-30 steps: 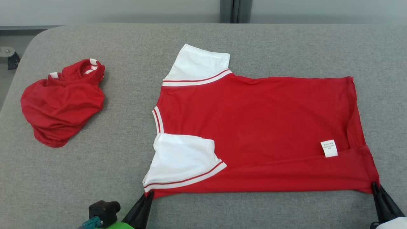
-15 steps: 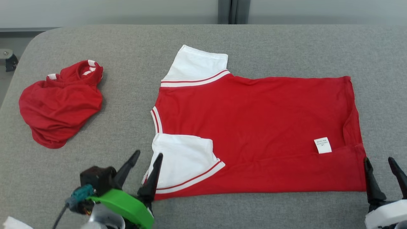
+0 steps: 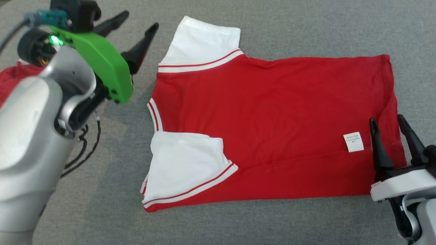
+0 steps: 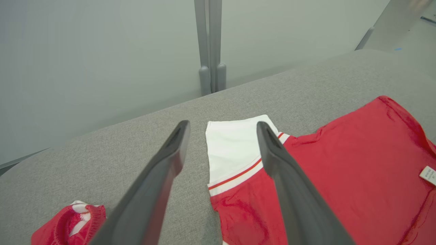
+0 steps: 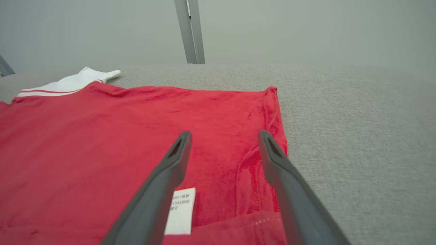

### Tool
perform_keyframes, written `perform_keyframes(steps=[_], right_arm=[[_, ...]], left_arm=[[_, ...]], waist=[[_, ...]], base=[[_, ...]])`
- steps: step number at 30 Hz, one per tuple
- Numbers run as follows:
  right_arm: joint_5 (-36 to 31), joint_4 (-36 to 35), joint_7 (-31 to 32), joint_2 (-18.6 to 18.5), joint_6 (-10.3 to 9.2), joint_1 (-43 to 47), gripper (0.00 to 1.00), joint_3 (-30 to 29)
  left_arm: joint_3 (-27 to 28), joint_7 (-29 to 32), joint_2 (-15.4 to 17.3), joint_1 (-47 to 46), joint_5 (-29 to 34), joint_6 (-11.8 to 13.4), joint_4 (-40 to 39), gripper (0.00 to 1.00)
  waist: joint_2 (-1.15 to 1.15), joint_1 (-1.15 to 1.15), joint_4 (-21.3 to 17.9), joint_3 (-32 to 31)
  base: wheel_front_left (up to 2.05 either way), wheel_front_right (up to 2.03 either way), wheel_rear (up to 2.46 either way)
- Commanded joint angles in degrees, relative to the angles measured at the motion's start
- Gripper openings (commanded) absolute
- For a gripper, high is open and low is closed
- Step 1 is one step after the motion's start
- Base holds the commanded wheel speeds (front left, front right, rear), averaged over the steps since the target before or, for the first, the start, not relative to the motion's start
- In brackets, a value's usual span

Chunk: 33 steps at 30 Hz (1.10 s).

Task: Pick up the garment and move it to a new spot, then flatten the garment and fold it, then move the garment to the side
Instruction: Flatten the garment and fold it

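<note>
The garment (image 3: 272, 126), a red jersey with white sleeves, lies spread on the grey table (image 3: 289, 27), its near long edge folded over the body. A white tag (image 3: 353, 142) shows near the right hem. My left gripper (image 3: 140, 19) hangs open above the table, just left of the far white sleeve (image 3: 204, 42); in the left wrist view that sleeve (image 4: 235, 149) lies between my fingers' tips. My right gripper (image 3: 387, 119) stands open over the garment's right hem beside the tag (image 5: 180, 211), holding nothing.
A second red garment (image 4: 68, 224) lies crumpled at the table's left, mostly hidden behind my left arm (image 3: 30, 129) in the head view. A black cable (image 3: 81, 146) hangs from that arm. A grey wall and post (image 4: 209, 44) stand beyond the table.
Both grippers have opened and let go of the garment's near corners. The left arm has risen and gone toward the far sleeve; the right has moved over the hem. The head camera has tilted down.
</note>
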Motion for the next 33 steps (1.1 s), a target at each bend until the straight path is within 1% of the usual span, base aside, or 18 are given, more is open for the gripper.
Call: perform_keyframes(steps=[1,6,10,16,20,22,33], right_arm=[[-0.08,-0.65,0.09,0.37,-0.06,-1.73,1.00,0.20],[-0.45,-1.53,-0.22,1.80,-0.06,-4.84,1.00,0.44],[-1.03,-2.37,-0.69,2.86,-0.06,-6.38,1.00,0.72],[-0.90,-3.96,-1.04,4.89,-0.06,-6.91,1.00,0.93],[0.00,-4.41,-1.07,5.91,-0.06,-6.46,1.00,1.05],[0.29,-4.59,-1.11,6.25,-0.06,-6.39,1.00,1.03],[1.13,-5.18,-1.14,6.71,-0.06,-7.26,1.00,0.63]], left_arm=[[0.01,1.51,0.09,-3.79,-0.71,-0.74,2.31,1.00],[-2.87,5.48,0.81,-13.26,-1.52,-2.05,10.25,1.00],[-7.22,6.97,1.74,-18.26,-2.19,-2.26,14.84,1.00],[-11.05,6.41,4.50,-21.98,-4.72,-2.28,19.71,1.00],[-14.49,5.66,7.32,-24.11,-3.42,-2.29,22.45,1.00],[-15.47,4.91,8.12,-24.86,-3.63,-2.29,23.89,1.00],[-20.11,2.96,9.79,-28.13,-7.04,-2.30,28.97,1.00]], waist=[[0.00,0.00,-2.88,5.75],[0.00,0.00,-6.05,10.09],[0.00,0.00,-8.55,12.65],[0.00,0.00,-12.39,14.68],[0.00,0.00,-14.11,15.67],[0.00,0.00,-14.76,16.10],[0.00,0.00,-16.51,17.26]], base=[[0.00,0.00,0.00],[0.00,0.00,0.00],[0.00,0.00,0.00],[0.00,0.00,0.00],[0.00,0.00,0.00],[0.00,0.00,0.00],[0.00,0.00,0.00]])
